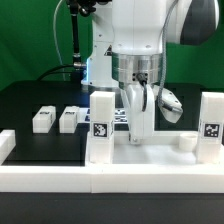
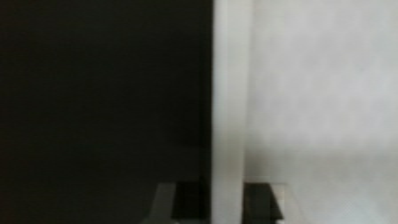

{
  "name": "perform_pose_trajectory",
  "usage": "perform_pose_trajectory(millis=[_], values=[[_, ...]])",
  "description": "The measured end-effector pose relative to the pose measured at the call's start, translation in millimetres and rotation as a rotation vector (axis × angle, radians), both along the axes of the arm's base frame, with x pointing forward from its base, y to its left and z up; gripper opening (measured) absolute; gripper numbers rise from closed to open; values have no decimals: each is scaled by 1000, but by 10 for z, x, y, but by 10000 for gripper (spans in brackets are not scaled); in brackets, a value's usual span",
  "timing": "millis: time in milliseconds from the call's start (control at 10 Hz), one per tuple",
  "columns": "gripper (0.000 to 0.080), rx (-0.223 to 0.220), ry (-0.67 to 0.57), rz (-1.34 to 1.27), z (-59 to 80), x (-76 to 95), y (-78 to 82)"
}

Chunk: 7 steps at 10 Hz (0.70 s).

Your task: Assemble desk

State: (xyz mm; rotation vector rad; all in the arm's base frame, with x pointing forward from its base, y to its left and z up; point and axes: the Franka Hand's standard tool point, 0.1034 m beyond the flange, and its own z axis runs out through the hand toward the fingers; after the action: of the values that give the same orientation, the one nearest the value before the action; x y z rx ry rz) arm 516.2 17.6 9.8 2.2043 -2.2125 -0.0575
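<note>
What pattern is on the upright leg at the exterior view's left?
A black-and-white square tag on the white leg; exterior view.

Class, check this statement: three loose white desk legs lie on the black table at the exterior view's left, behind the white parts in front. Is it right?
Not quite. Only two loose legs lie on the black table there, not three. The exterior view shows them side by side at its left.

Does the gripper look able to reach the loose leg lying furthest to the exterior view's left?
Probably yes. The loose leg lies apart on the black table with nothing over it; the gripper, shut now, must rise past the upright leg and open.
</note>
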Motion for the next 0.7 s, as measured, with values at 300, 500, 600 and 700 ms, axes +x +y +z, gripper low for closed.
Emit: perform_pose_trajectory(millis=[300,500,600,700], values=[[64,0,-5,54,14,-46,-87],[62,7,-11,100,86,-157,-165],[60,10,-5,112,101,-224,-171],[60,6,-11,128,99,-242,-192]])
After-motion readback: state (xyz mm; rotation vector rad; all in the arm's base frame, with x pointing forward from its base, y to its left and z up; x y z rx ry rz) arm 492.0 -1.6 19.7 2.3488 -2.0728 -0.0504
